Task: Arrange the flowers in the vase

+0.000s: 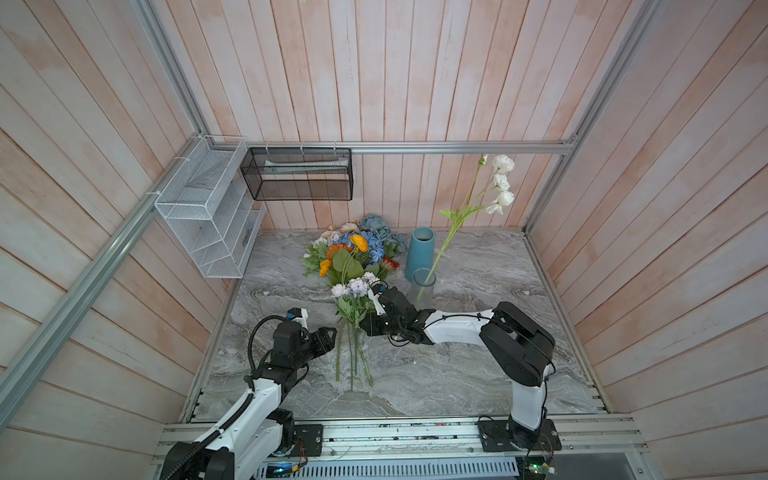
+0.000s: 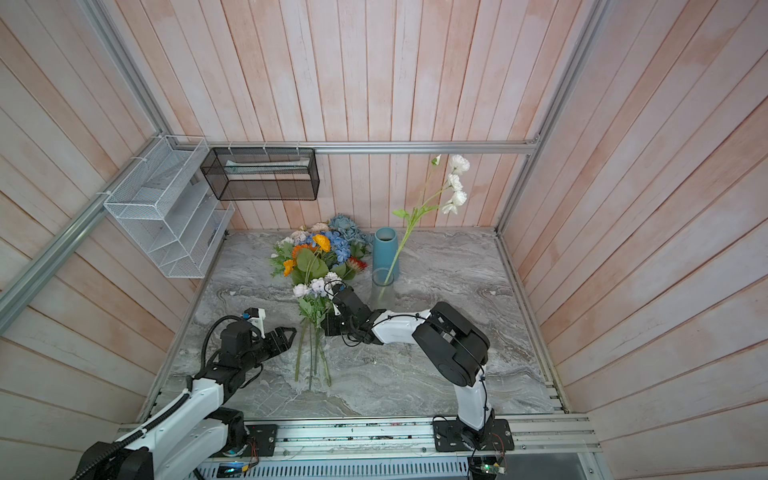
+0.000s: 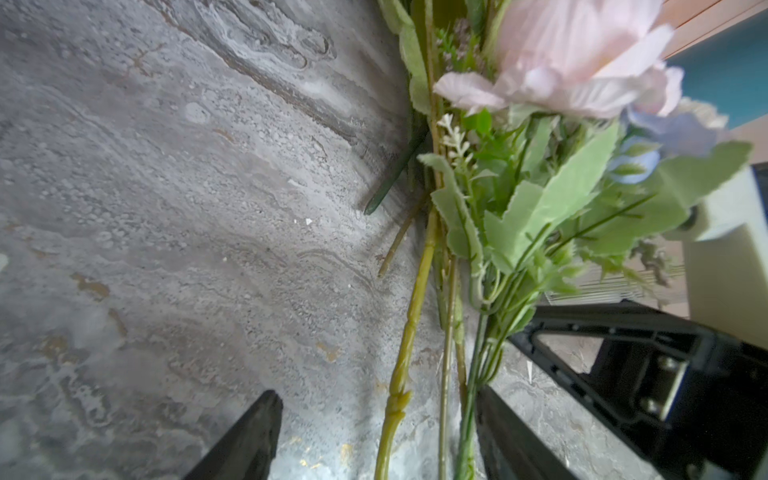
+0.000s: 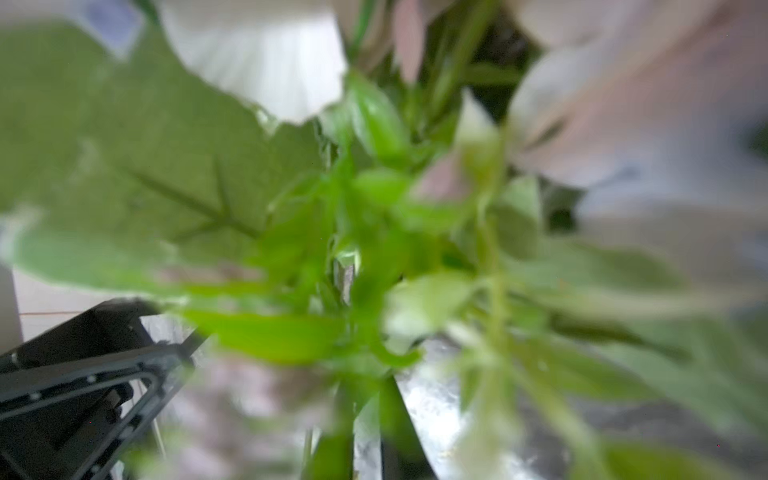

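Across a grey marbled tabletop (image 1: pixel 457 365), boxed in by pale plank walls, two black-and-white arms reach in from the near rail. Beyond both hands, against the back wall, lies a heap of flowers (image 1: pixel 353 249): orange, yellow, blue, peach and red blooms over green leaves. Beside the heap, nearer the right hand than the left, stands a blue vase (image 1: pixel 419 253). Close in front of it is a glass vase (image 1: pixel 420 291) holding one tall white flower spray (image 1: pixel 500 183) that leans away from both hands. A white wire rack (image 1: pixel 199 216) and a black mesh basket (image 1: pixel 297 174) hang on the walls, well apart from the work.

The right hand (image 1: pixel 365 323) is pushed into the leafy middle of a lilac bunch (image 1: pixel 353 289). Its wrist view shows mostly blurred foliage, but its fingers are nearly closed in the bunch. The bunch's long axis runs crosswise to that hand, blooms toward the heap, bare stems (image 1: pixel 353 361) splayed on the tabletop toward the rail. The left hand (image 1: pixel 327 336) sits just beside those stems on the opposite side, fingers (image 3: pixel 253 436) spread apart, holding nothing.

The glass vase stands just behind the right hand's wrist, so that arm looks the nearer carrier. The bunch would probably need swinging upright, stems down. The white spray already in the mouth and the blue vase close by look like the obstacles.
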